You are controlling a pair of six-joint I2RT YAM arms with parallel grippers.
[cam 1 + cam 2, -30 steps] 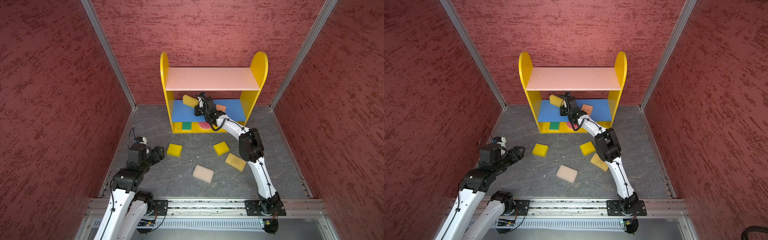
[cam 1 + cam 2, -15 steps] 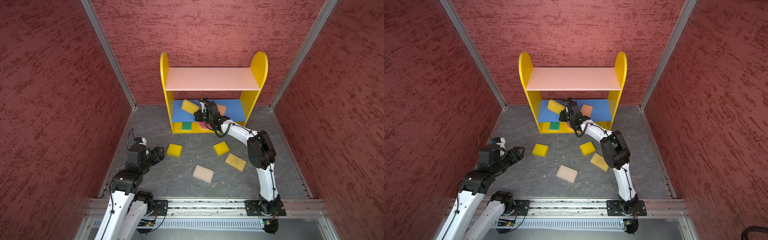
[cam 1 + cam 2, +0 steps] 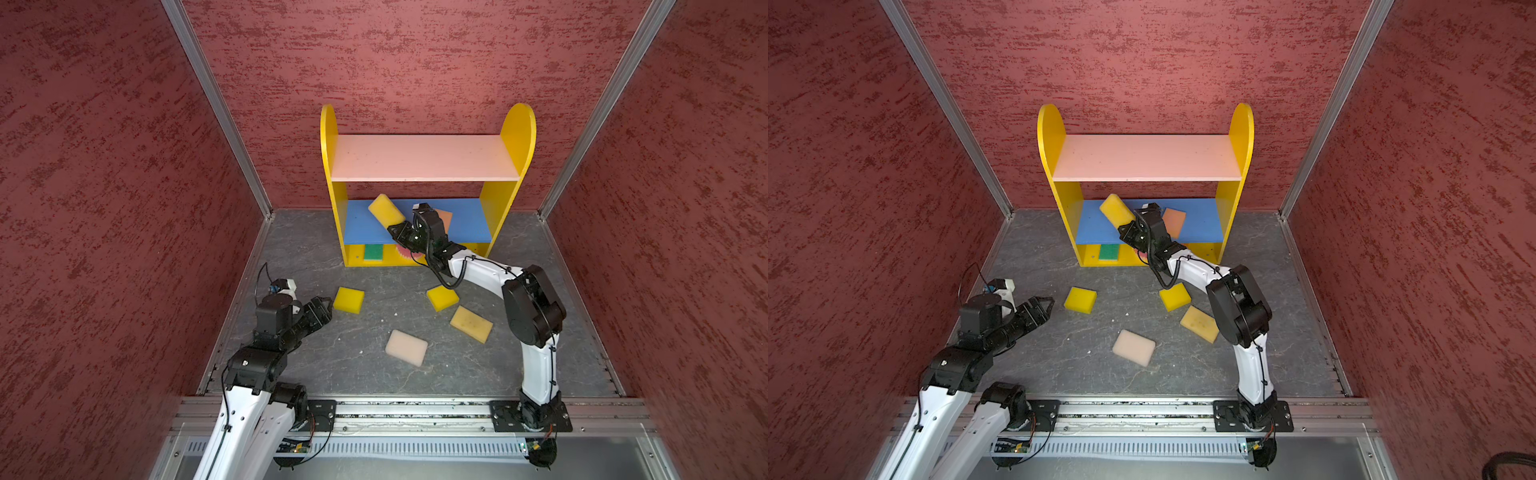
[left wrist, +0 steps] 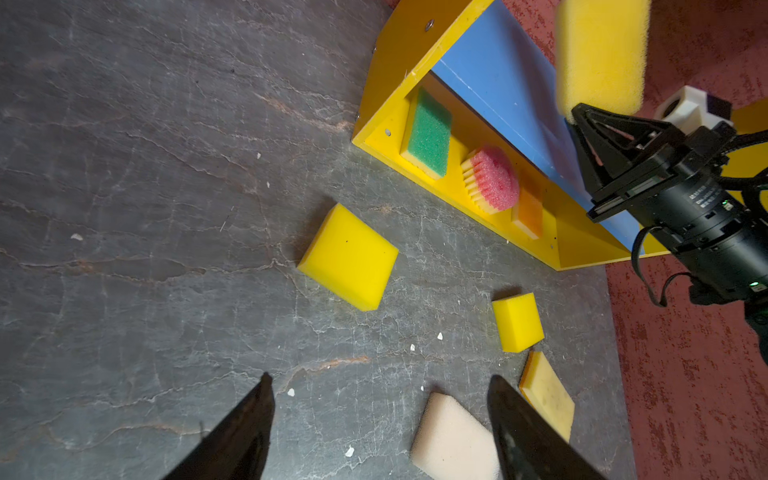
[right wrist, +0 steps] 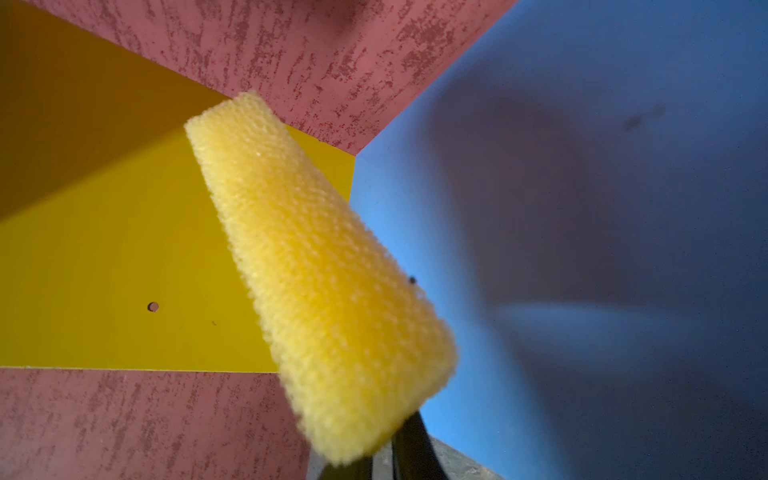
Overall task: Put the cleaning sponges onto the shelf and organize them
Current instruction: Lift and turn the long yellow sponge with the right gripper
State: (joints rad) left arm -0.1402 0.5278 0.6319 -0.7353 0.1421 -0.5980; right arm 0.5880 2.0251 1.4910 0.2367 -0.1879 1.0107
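R fingers (image 4: 592, 139) pinch golden sponge (image 3: 385, 210) end; L fingers (image 4: 249, 428) wide apart.

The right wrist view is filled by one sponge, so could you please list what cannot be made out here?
- Right end effector: in the right wrist view the golden sponge covers its fingertips, so grip or release is unclear.
- Round sponge: the left wrist view shows its pink face and cream ridged edge, and the right arm mostly hides it in both top views.
- Orange sponge: left wrist view, partly behind the round sponge.
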